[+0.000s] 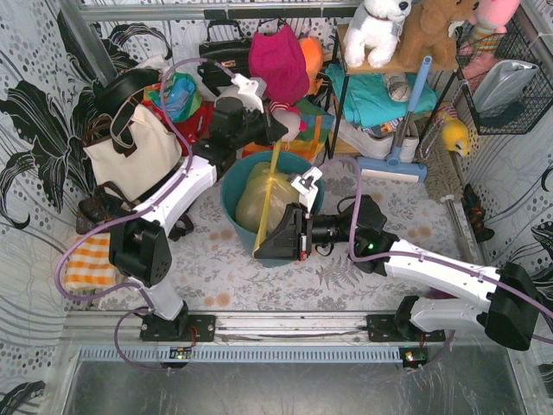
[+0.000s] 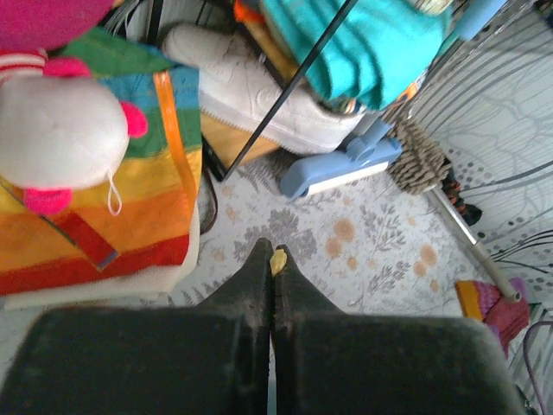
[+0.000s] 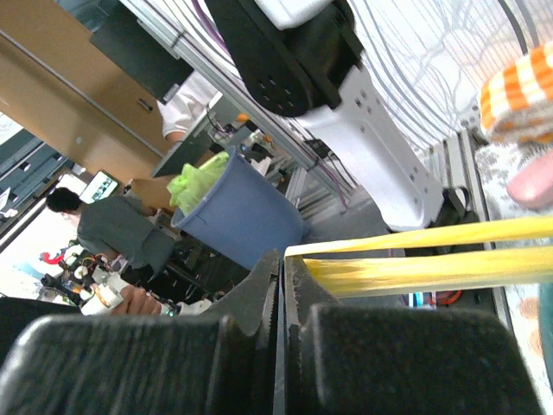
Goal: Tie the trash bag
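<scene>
The trash bag (image 1: 257, 197), thin yellow-green plastic, sits inside the teal round bin (image 1: 232, 203) at mid table. One long yellow strip (image 1: 269, 194) of it runs taut across the bin's mouth between my grippers. My left gripper (image 1: 276, 138) is at the bin's far rim, shut on the strip's far end. In the left wrist view only a small yellow tip (image 2: 278, 260) shows between its closed gripper (image 2: 273, 252). My right gripper (image 1: 260, 251) is at the bin's near rim, shut on the other end. In the right wrist view the strip (image 3: 432, 259) leaves the gripper (image 3: 282, 259) to the right.
A cream tote bag (image 1: 130, 154) stands left of the bin, and an orange-and-white cloth (image 1: 86, 259) lies at the near left. A rack with plush toys (image 1: 380, 30), a blue floor tool (image 1: 393, 164) and a wire basket (image 1: 505, 78) crowd the back right. A rainbow bag (image 2: 112, 199) is behind the bin.
</scene>
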Tool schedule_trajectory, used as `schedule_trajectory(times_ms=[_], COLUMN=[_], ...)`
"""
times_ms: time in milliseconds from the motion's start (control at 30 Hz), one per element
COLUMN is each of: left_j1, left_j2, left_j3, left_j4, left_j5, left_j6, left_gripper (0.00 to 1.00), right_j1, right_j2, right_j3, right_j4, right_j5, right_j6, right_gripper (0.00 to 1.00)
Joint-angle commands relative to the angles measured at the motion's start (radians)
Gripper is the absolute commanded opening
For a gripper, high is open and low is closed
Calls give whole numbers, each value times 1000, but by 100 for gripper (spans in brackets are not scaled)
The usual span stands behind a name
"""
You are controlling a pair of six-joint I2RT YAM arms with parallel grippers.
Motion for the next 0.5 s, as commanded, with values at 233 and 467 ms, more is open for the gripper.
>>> schedule_trajectory(times_ms=[233,467], left_j1=[67,66], left_j2=[13,58], left_j3=[168,9], left_j4=[107,182], left_j5=[-158,-194], left_j6=[44,45], left_gripper=[0,0], right_j1=[82,80], right_j2=[-12,29], right_j3=[126,-83], right_j4=[45,356], right_j5=[-320,-244], right_j6=[37,186], right_gripper=[0,0])
